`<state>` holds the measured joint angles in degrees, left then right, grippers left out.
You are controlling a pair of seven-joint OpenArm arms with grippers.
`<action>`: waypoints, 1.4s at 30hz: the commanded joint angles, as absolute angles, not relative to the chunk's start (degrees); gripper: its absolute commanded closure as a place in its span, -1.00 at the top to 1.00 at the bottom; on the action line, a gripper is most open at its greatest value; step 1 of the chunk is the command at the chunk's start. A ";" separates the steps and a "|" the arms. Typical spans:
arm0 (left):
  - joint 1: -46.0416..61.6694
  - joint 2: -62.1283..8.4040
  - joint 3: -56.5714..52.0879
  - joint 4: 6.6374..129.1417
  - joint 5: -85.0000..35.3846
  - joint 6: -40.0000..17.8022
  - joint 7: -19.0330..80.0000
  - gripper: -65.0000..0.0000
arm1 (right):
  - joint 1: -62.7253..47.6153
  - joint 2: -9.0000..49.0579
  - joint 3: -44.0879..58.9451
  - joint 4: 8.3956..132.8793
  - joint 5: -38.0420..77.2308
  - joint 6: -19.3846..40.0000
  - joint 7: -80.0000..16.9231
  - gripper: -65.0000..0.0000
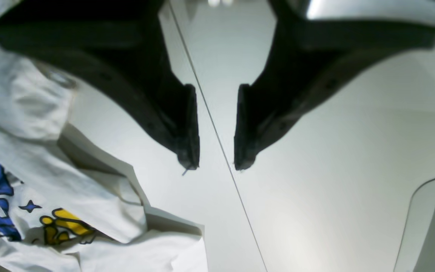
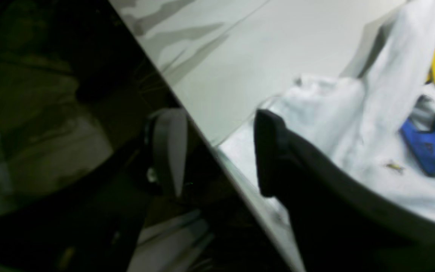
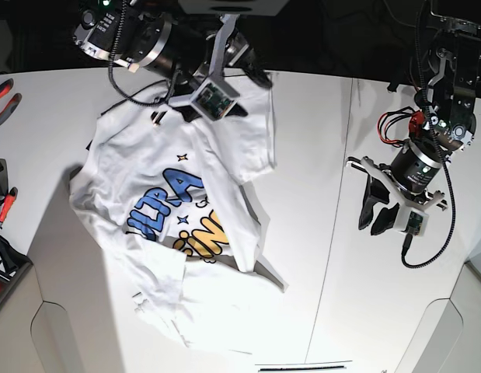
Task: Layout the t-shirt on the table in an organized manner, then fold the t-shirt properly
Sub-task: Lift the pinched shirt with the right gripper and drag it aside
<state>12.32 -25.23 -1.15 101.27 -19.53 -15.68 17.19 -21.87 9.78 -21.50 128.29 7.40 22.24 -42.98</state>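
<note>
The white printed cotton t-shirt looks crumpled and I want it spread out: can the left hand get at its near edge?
Probably yes. The left hand hangs open over bare white table, with nothing between it and the white printed cotton t-shirt.

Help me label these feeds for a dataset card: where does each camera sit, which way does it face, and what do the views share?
Left wrist: on the left arm, looking down past the open left gripper at the table and its seam; t-shirt at left.
Right wrist: on the right arm, at the table's edge, one dark finger against bunched cloth.
Base: overhead, facing down at both arms, the left gripper over bare table, the right gripper at the shirt's far edge.
Shared: all three show the shirt's blue and yellow print.
</note>
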 commanded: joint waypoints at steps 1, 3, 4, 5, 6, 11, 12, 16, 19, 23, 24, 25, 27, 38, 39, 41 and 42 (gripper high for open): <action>11.40 -25.91 -1.52 102.15 -19.88 -15.59 15.73 -0.39 | -20.14 9.65 -21.12 130.28 5.80 20.03 -39.66 -0.11; 11.42 -25.85 -1.52 102.15 -19.90 -15.62 15.84 -0.39 | -17.15 9.63 -20.64 130.21 0.40 15.29 -37.91 -0.26; 11.44 -25.87 -1.52 102.15 -19.90 -15.62 16.16 -0.39 | -15.53 9.45 -20.23 129.64 -2.04 13.45 -37.87 -0.38; 11.44 -25.85 -1.52 102.13 -19.90 -15.62 16.56 -0.39 | -14.00 9.04 -19.68 128.57 -3.64 12.43 -37.91 -0.46; 11.44 -25.85 -1.52 102.13 -19.92 -15.62 16.58 -0.39 | -12.64 8.34 -18.96 126.98 -4.08 12.14 -37.89 -0.50; 9.47 -25.34 -0.89 101.73 -22.04 -17.26 16.64 -0.42 | -4.67 3.86 -17.21 111.70 -2.57 12.21 -37.12 -0.91; 8.51 -25.19 -0.14 101.54 -22.79 -18.41 16.71 -0.50 | -2.52 3.11 -17.21 108.14 -2.61 12.21 -37.10 -1.00; 4.71 -23.33 5.69 100.84 -23.18 -19.53 18.52 -1.00 | 4.89 1.72 -17.21 95.02 -2.83 11.92 -36.58 -1.00; 2.57 -20.86 10.76 98.15 -21.78 -19.51 19.31 -1.00 | 9.28 1.72 -17.21 85.12 -2.83 9.87 -36.12 -1.00; -2.87 -17.58 15.25 90.26 -20.73 -19.53 19.27 -1.00 | 13.10 1.74 -17.21 75.50 -2.85 9.61 -37.78 -1.00; -4.54 -16.88 15.79 88.07 -20.75 -19.55 19.31 -1.00 | 13.21 1.83 -17.21 74.96 -3.27 9.63 -39.05 -1.00; -6.07 -16.34 16.19 86.06 -20.78 -19.57 19.31 -1.00 | 13.04 1.91 -17.23 74.98 -4.08 9.65 -40.62 -1.00; -9.02 -15.64 16.78 82.54 -21.06 -20.75 19.35 -1.00 | 12.47 2.42 -17.23 74.98 -5.76 10.59 -43.94 -1.00; -13.63 -18.70 16.91 78.83 -22.06 -23.38 21.10 -1.00 | 4.97 12.86 -17.26 75.02 -5.58 18.04 -49.30 -1.00; -13.63 -19.33 16.91 78.83 -22.06 -24.16 21.52 -1.00 | 4.80 13.93 -17.26 75.02 -5.56 18.55 -50.06 -1.00; -13.63 -20.58 16.91 78.83 -22.06 -26.39 22.37 -1.00 | 4.71 16.10 -17.26 75.07 -5.61 18.94 -51.68 -1.00; -13.61 -21.32 16.91 78.83 -22.06 -27.59 22.59 -1.00 | 4.73 17.23 -17.26 75.16 -5.63 18.92 -51.96 -1.00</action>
